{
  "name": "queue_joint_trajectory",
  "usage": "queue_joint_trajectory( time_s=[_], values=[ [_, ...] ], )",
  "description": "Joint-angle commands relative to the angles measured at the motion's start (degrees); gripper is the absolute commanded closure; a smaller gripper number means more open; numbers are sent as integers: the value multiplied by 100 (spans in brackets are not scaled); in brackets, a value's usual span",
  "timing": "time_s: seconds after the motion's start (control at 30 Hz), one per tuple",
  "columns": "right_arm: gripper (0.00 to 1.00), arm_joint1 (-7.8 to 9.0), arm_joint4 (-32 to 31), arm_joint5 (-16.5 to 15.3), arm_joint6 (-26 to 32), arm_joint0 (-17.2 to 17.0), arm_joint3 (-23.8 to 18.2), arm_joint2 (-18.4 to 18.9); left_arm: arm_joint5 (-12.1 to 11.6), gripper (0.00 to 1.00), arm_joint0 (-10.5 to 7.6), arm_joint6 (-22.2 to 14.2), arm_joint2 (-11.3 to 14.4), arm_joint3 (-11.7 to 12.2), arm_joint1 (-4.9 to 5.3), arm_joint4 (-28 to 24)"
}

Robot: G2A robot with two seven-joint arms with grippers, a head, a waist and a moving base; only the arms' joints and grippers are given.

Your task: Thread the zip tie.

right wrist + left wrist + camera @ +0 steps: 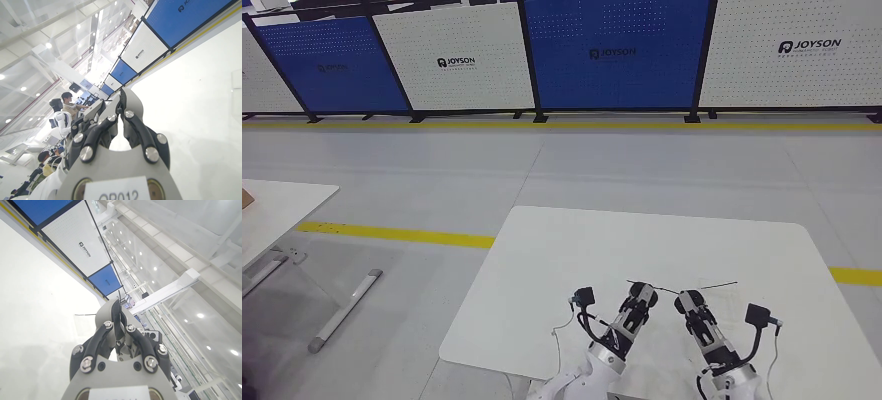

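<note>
Left claw [118,302]: closed, both pads pressed flat together. It pinches the zip tie [119,295], a thin black strip. A short end sticks out past the fingertips.

Right claw [121,94]: also closed, pads together on a sliver of black. From above, the tie runs straight into its tip, so logged as gripping the same tie.

Claw positions: side by side, near each other but not touching, tips pointing to the far side. Both are over the near part of the white worktop [662,235], a little right of its middle.

Zip tie position: strung roughly left to right across the two claw tips, with a short span bridging the gap between them. One free end reaches out left of the left claw. A separate tie lies on the worktop right of the right claw. The free end is in the air, well above the worktop.

Surroundings:
- Grey floor with a yellow line [392,234] beyond the worktop.
- Second white table [282,200] well apart at the left.
- Row of blue and white perforated panels [617,50] along the far side.
</note>
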Motion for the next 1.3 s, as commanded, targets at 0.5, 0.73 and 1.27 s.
queue_joint_trajectory(
  time_s=[0.5,0.73,1.27],
  values=[
    [100,16,63,1,120,-11,-27,84,204,73,12,1,-4,-31,-11,386],
    [100,17,-9,1,125,-14,-35,44,433,75,-32,145,36,51,-34,677],
    [100,43,-77,1,83,-33,-46,-35,690,100,-136,239,101,177,-116,712]
  ],
)
